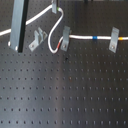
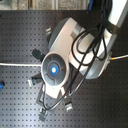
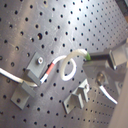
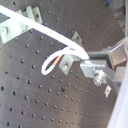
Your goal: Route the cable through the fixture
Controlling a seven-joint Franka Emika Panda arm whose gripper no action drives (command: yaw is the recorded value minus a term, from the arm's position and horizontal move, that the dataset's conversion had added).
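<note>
Cable (image 4: 60,39) clamped in jaws, looped below

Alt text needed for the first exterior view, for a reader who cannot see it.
A long thin white cable with red and blue bands runs across a black perforated board, looping beside the middle of three small grey metal clips. The gripper is partly in view at the top edge.

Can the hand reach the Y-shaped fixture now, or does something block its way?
Probably yes. In the first exterior view, the fixture stands free on the board, with the cable looping down just beside it. The hand holds that cable above, so only the loop itself might interfere.
</note>
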